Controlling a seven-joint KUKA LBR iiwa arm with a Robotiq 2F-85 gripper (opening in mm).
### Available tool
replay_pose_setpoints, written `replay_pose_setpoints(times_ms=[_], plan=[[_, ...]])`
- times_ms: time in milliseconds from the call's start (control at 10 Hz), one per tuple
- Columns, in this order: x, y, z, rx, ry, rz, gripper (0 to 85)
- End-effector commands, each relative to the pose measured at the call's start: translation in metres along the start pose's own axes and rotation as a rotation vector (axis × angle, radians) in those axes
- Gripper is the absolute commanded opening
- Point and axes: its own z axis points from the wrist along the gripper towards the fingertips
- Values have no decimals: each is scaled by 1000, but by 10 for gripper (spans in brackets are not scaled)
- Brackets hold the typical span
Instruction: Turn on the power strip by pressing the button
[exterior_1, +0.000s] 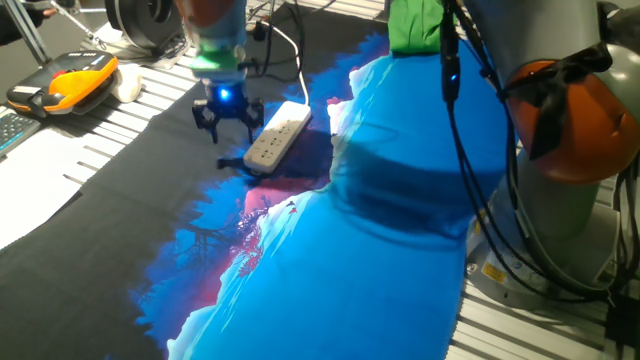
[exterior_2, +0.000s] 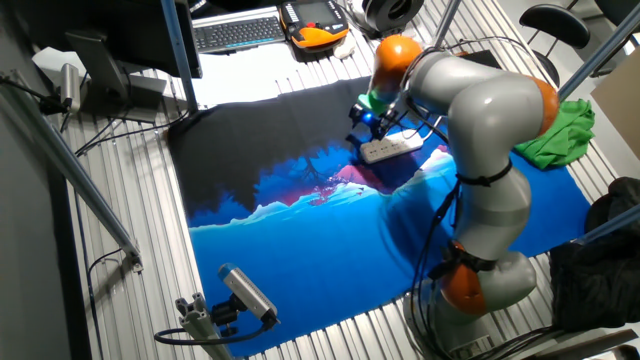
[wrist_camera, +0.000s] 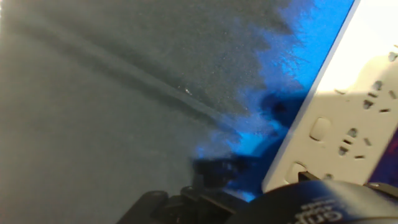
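Observation:
The white power strip (exterior_1: 278, 137) lies on the black and blue cloth (exterior_1: 330, 270), and its white cable (exterior_1: 292, 50) runs off toward the back. My gripper (exterior_1: 229, 130) hangs just left of the strip's near half, low over the cloth, open with a clear gap between its black fingers (exterior_1: 205, 118). From the other side, the gripper (exterior_2: 365, 116) sits right beside the power strip (exterior_2: 392, 149). In the hand view the power strip (wrist_camera: 351, 118) fills the right edge. A small rounded button (wrist_camera: 320, 129) shows on it next to the sockets. Nothing is held.
An orange and black handset (exterior_1: 70, 85) and papers lie at the left. A green cloth (exterior_1: 415, 25) is bunched at the back. The arm's grey body and cables (exterior_1: 540, 160) stand at the right. A keyboard (exterior_2: 235, 32) sits beyond the cloth.

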Motion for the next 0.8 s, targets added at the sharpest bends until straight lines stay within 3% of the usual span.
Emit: replay_pose_setpoints(times_ms=[0, 100, 200, 400, 700], plan=[[2, -1, -20, 0, 1, -61, 510], [5, -4, -33, -8, 11, -111, 340], [8, -7, -45, -20, 27, -157, 340], [15, -15, -68, -15, 37, -306, 0], [19, -28, -93, 33, 16, -488, 0]])
